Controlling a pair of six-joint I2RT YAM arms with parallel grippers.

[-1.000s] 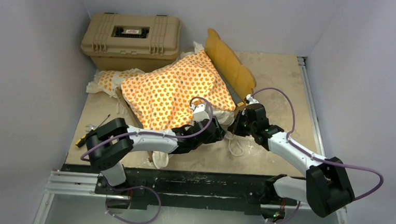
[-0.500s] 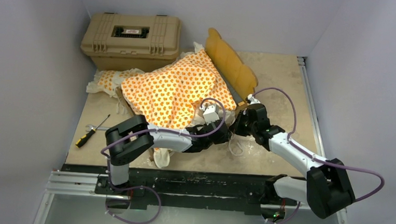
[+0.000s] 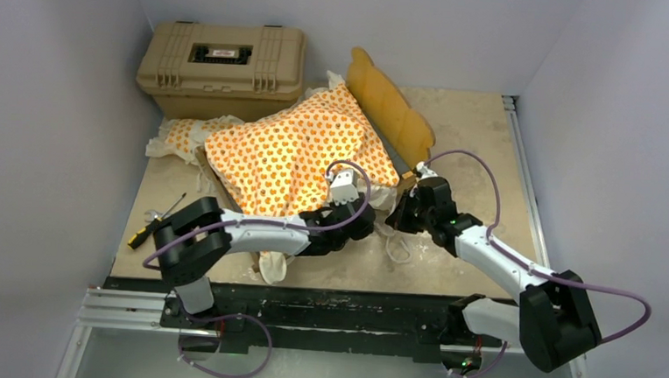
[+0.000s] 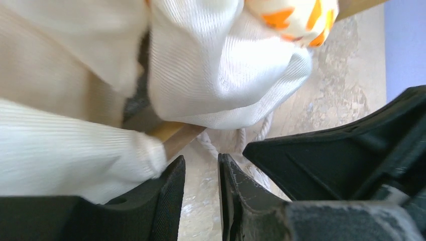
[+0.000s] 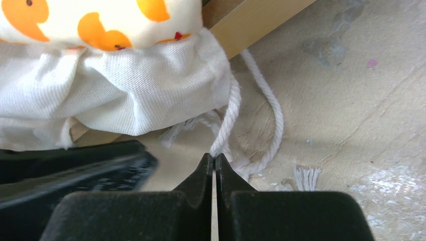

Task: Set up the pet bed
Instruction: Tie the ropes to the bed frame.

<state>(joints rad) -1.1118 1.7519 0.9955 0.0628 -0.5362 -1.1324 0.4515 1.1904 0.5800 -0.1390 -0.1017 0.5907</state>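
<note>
The pet bed's orange-patterned mattress (image 3: 298, 156) lies tilted over the light-wood frame, whose scalloped headboard (image 3: 389, 105) stands at the back right. The small matching pillow (image 3: 181, 133) lies at the mattress's left end. My left gripper (image 4: 201, 160) sits low at the bed's near right corner, under the white ruffle (image 4: 221, 75) and beside the wooden rail (image 4: 173, 138). Its jaws stand a narrow gap apart with only table between them. My right gripper (image 5: 215, 156) is shut on a white cord (image 5: 228, 115) that hangs from the ruffle (image 5: 125, 95). The two grippers are almost touching (image 3: 382, 220).
A tan hard case (image 3: 223, 64) stands at the back left against the wall. A yellow-handled screwdriver (image 3: 149, 230) lies at the table's left front. A fold of white cloth (image 3: 272, 266) hangs near the front edge. Frayed cord ends (image 5: 306, 176) lie on the table.
My left gripper's jaws have narrowed. The left arm reached right toward the bed's corner, then drew back slightly. The right gripper has stayed shut on the cord.
</note>
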